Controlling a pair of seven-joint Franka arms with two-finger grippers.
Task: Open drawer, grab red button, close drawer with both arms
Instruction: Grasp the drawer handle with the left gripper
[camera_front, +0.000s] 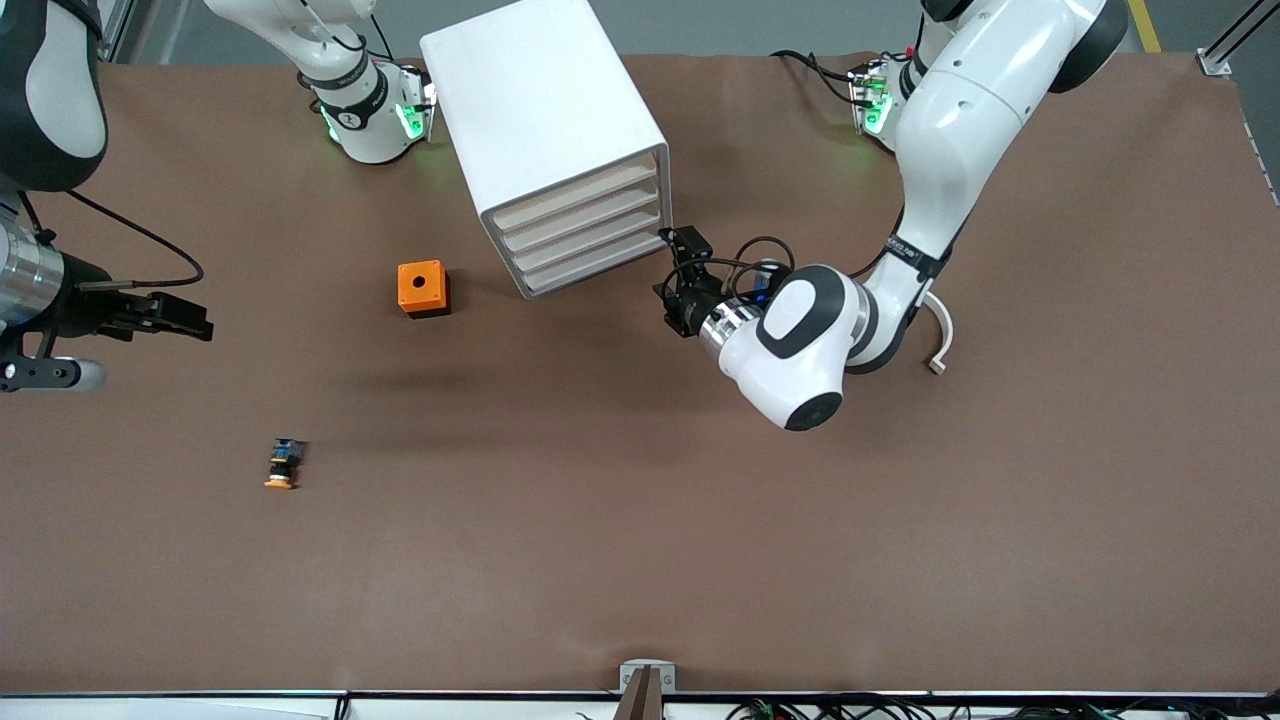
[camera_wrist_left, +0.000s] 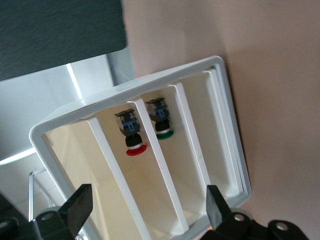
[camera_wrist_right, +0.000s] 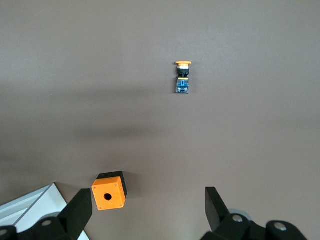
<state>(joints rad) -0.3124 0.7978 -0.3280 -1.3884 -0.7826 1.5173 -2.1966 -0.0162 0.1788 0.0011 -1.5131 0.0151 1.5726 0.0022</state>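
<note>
Drawer (camera_front: 585, 196), uppermost of 4 in the white cabinet (camera_front: 540, 100), looks shut from the front camera. The left gripper (camera_front: 675, 270) sits at the cabinet's front corner, fingers (camera_wrist_left: 75, 207) spread wide and empty. Its wrist view looks straight into the trays, where the red button (camera_wrist_left: 134, 135) lies beside a green-capped one (camera_wrist_left: 162, 120), cap toward the fingers. The right gripper (camera_front: 185, 318) waits, fingers wide, over bare tabletop (camera_front: 640, 550), well apart from the cabinet, so the left is nearer.
</note>
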